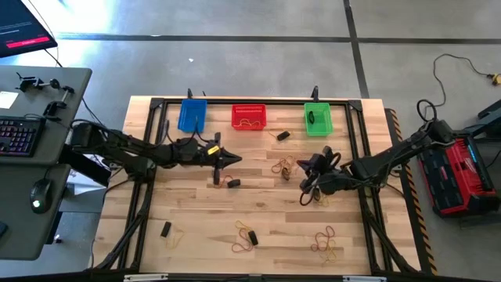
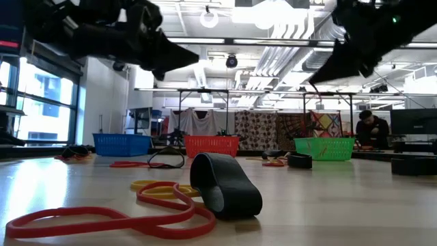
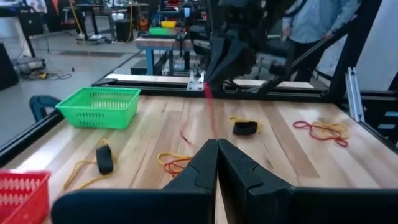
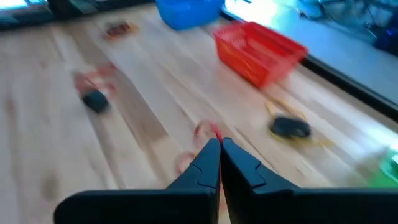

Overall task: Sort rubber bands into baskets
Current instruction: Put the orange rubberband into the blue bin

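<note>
On the high view's clock face, the left hand [image 1: 232,160] hovers near centre, fingers pressed together and empty. The blue [image 1: 192,115], red [image 1: 249,117] and green plastic mesh baskets [image 1: 318,119] line the wooden tabletop [image 1: 196,215] toward twelve. The right hand [image 1: 306,182] sits at three, clamped on a thin red rubber band [image 3: 209,106]. Loose bands [image 1: 326,240] scatter toward six. Carry the band well over its basket's rim before opening.

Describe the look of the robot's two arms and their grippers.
Both arms are dark, jointed links. The left arm carries a small yellow marking near its wrist. The left gripper and the right gripper each have two matte black, wedge-shaped fingers tapering to points.
</note>
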Controlling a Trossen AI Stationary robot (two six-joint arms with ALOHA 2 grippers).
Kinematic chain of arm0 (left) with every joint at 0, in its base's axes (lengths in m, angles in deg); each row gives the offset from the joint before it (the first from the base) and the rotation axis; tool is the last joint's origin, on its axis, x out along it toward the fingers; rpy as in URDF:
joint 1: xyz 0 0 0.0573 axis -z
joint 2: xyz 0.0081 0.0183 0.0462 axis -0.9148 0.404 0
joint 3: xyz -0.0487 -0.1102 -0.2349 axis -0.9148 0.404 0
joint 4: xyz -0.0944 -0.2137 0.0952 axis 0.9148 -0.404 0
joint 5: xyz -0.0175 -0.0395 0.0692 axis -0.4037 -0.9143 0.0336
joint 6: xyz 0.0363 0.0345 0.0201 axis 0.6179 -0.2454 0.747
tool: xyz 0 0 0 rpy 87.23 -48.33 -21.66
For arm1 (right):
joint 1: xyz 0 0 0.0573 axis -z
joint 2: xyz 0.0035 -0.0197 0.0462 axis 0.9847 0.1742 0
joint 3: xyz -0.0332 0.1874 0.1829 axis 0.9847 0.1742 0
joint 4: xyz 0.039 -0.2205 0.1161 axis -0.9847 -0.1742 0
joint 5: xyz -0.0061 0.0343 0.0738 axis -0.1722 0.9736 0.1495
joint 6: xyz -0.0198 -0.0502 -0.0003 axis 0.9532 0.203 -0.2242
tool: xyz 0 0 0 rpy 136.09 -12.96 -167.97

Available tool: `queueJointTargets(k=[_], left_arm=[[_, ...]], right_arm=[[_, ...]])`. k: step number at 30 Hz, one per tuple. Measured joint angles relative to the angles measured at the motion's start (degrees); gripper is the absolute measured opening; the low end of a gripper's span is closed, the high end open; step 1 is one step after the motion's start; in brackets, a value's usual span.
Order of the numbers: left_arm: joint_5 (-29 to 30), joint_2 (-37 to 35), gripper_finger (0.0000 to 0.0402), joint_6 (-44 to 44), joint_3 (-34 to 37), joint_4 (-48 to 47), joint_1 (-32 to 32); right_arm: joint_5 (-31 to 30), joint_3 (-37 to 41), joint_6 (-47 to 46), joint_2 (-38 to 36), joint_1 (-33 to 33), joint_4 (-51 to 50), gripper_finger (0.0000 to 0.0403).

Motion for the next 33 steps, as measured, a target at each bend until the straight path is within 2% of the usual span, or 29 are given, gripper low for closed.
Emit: queueJointTargets(k=[3,7,19,33], left_arm=[[0.1,3.5,0.0018,0.8,-3.4,-0.1,0.8],[0.1,8.5,0.0042,1.6,-8.4,0.0,1.7],[-0.3,18.3,0.0099,2.3,-17.9,-0.1,2.5],[1.7,27.7,0.0143,0.8,-27.0,-0.5,2.9]], right_arm=[[0.0,0.0,4.5,0.0,0.0,6.0,0.0000],[0.0,0.0,8.8,0.0,0.0,9.2,0.0000],[0.9,0.0,9.0,0.2,0.0,9.6,0.0000],[1.3,0.0,9.3,7.7,0.0,14.0,0.0000]])
